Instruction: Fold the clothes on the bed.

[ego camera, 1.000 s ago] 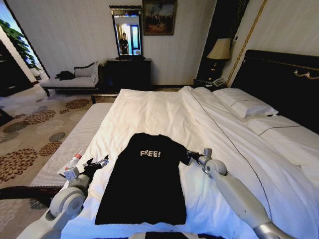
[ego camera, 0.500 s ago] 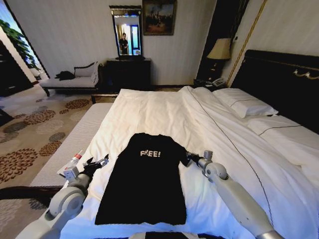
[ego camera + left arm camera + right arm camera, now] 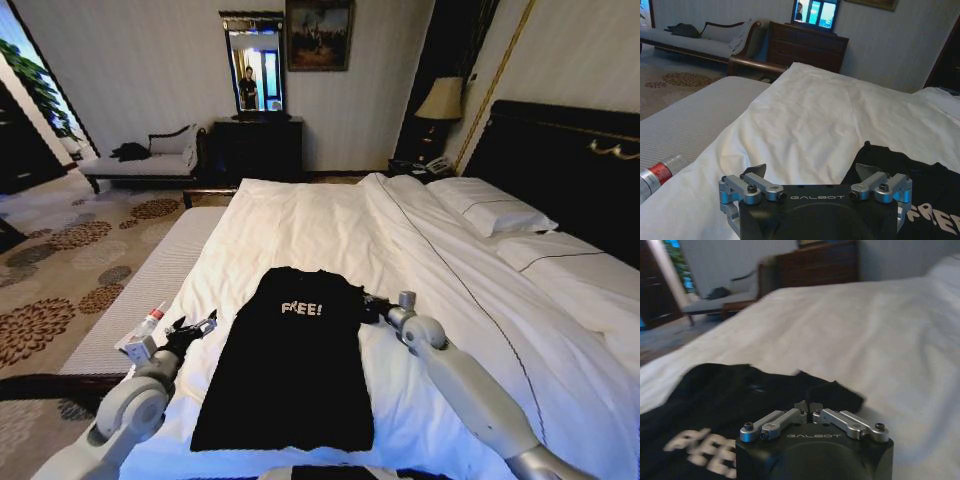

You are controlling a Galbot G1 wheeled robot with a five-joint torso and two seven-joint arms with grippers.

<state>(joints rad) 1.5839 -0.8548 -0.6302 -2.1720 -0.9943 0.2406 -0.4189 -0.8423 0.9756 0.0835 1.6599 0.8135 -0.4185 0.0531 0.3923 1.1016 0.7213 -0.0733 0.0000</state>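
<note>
Soft, even room light, brightest on the white duvet (image 3: pixel 330 225); the head view bows at its edges, and the right wrist view is motion-blurred.

Black T-shirt (image 3: pixel 290 360) (white lettering) on seemingly plain white duvet (image 3: pixel 330 225)

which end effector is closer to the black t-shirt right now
Right. The right end effector is at the black T-shirt, its fingers shut on the sleeve's edge. The left end effector hovers open above the white duvet, just off the shirt's other side, not touching.
</note>
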